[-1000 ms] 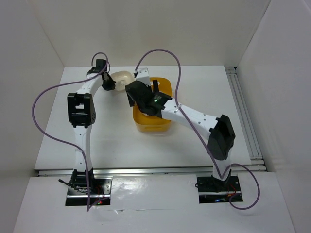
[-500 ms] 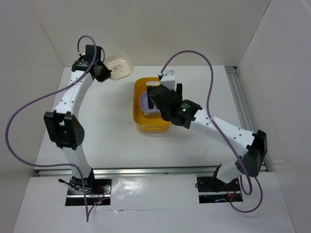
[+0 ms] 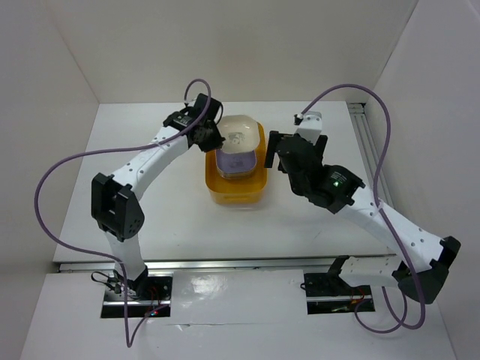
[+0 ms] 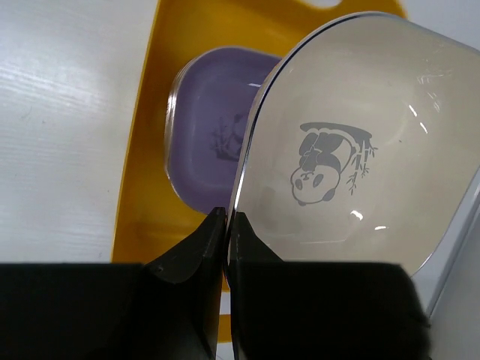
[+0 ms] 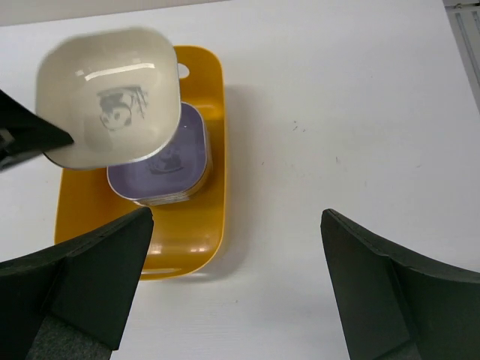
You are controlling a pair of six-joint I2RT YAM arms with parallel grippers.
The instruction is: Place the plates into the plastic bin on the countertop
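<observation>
The yellow-orange plastic bin [image 3: 235,187] stands mid-table and also shows in the right wrist view [image 5: 191,232] and the left wrist view [image 4: 150,135]. Inside it lies a stack of plates with a lavender plate [image 3: 234,164] on top [image 5: 161,169] [image 4: 206,142]. My left gripper [image 3: 211,137] [image 4: 227,221] is shut on the rim of a cream plate [image 3: 237,135] with a panda mark [image 4: 360,157] [image 5: 112,94] and holds it over the bin's far half, above the stack. My right gripper [image 3: 279,159] [image 5: 236,289] is open and empty, over the countertop [image 3: 315,217] just right of the bin.
White walls bound the table on the left, back and right. A metal rail [image 3: 375,172] runs along the right edge of the table. Purple cables loop from both arms above the surface.
My left gripper has carried the cream plate from the far left corner rightward to above the bin. My right gripper has drawn back out of the bin to its right, empty.
</observation>
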